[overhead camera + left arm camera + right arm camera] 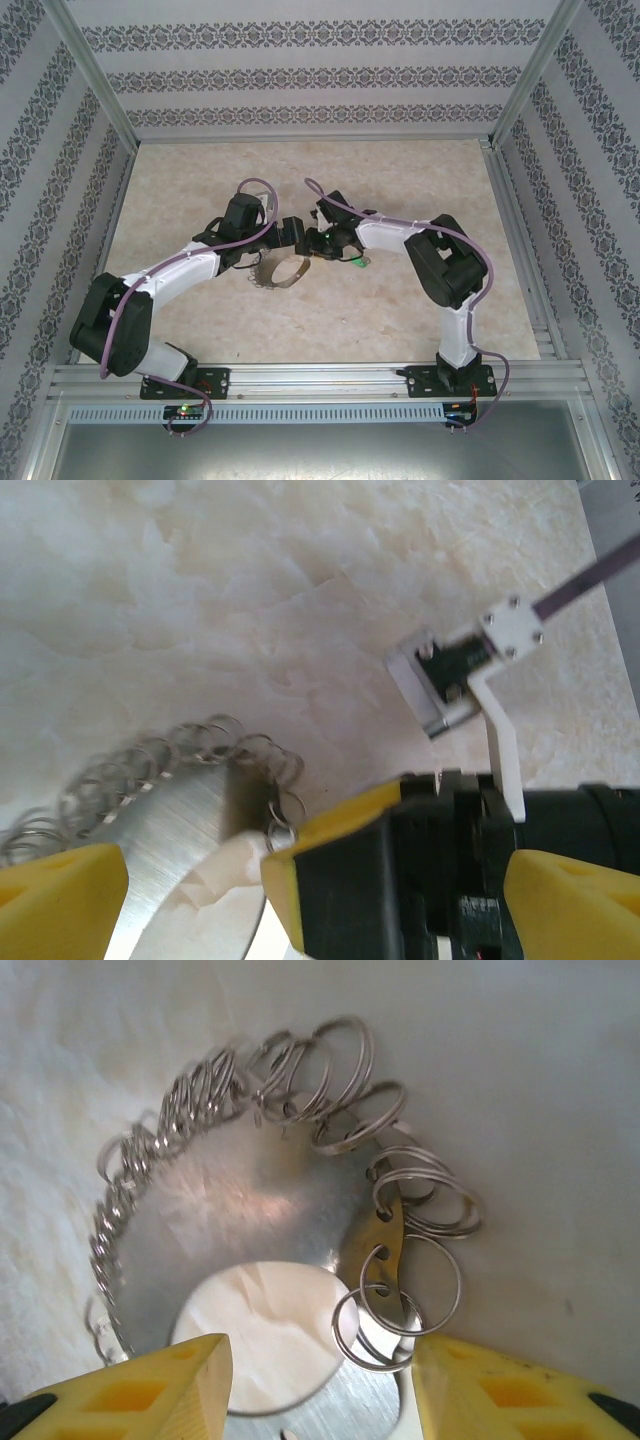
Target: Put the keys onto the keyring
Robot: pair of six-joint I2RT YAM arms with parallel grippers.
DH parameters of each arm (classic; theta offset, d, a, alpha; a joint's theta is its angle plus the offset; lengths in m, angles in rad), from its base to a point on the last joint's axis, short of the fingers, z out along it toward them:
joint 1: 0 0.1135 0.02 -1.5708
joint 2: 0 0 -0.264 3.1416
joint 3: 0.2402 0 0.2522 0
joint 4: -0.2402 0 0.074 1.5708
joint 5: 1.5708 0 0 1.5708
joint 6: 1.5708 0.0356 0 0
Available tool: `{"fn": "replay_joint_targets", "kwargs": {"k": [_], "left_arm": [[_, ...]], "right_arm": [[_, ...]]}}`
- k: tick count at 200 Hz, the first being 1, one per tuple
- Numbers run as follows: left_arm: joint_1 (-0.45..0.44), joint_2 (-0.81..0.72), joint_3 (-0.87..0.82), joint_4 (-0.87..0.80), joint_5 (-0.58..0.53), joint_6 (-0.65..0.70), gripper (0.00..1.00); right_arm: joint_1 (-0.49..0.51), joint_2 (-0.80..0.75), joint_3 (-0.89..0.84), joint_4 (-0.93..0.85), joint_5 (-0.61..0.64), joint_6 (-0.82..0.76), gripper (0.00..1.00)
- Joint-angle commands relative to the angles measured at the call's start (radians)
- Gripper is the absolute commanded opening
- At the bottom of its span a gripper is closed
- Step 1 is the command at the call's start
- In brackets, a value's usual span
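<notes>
From where I stand, the pale marbled table (200,330) is the biggest thing, and both arms reach toward its middle. The left arm (170,275) comes in from 8 o'clock and the right arm (440,260) from 4 o'clock, so their wrists nearly meet.

The keyring (280,275) lies flat just on the near side of that meeting point. It is a thin band of bright sheet metal with a round hole, and loose split rings (410,1290) are strung along its edge.

The left gripper (315,890) stands wide apart, with one finger over the band and nothing caught. The right gripper (320,1390) stands partly apart over the band at the hole, and I see nothing clamped there either.

The green key (357,264) lies on the table at the ring's 3 o'clock, close beside the right wrist.

I'd judge the band to be light, stiff and slippery on that smooth top, and likely to skate if nudged. The hole's rim looks the best hold, one finger inside and one outside, clear of the floppy rings. The tiny key should be pinched by its green head.
</notes>
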State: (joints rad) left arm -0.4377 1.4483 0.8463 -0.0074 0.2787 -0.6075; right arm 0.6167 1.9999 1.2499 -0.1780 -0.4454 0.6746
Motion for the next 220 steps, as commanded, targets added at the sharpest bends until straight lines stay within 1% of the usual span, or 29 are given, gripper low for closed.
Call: {"fn": "replay_joint_targets", "kwargs": {"k": [1, 69, 106, 141, 164, 220], "left_arm": [[-0.007, -0.011, -0.016, 0.037, -0.012, 0.019, 0.97], [-0.007, -0.002, -0.022, 0.046, 0.007, 0.035, 0.97], [-0.007, 0.029, 0.010, -0.021, 0.018, 0.090, 0.96], [-0.009, 0.051, 0.007, -0.009, 0.023, 0.051, 0.94], [-0.007, 0.051, 0.002, 0.004, 0.005, 0.034, 0.95], [-0.008, 0.030, -0.007, 0.000, -0.024, 0.029, 0.95]], "right_arm": [[-0.019, 0.015, 0.055, 0.032, 0.006, -0.022, 0.51], [-0.063, 0.011, 0.108, 0.038, 0.007, -0.022, 0.51], [-0.083, -0.060, 0.014, 0.046, 0.015, -0.023, 0.51], [-0.065, -0.102, -0.080, 0.094, 0.003, 0.006, 0.50], [-0.048, -0.080, -0.087, 0.115, -0.001, 0.020, 0.50], [-0.040, -0.016, -0.035, 0.118, -0.016, 0.031, 0.50]]}}
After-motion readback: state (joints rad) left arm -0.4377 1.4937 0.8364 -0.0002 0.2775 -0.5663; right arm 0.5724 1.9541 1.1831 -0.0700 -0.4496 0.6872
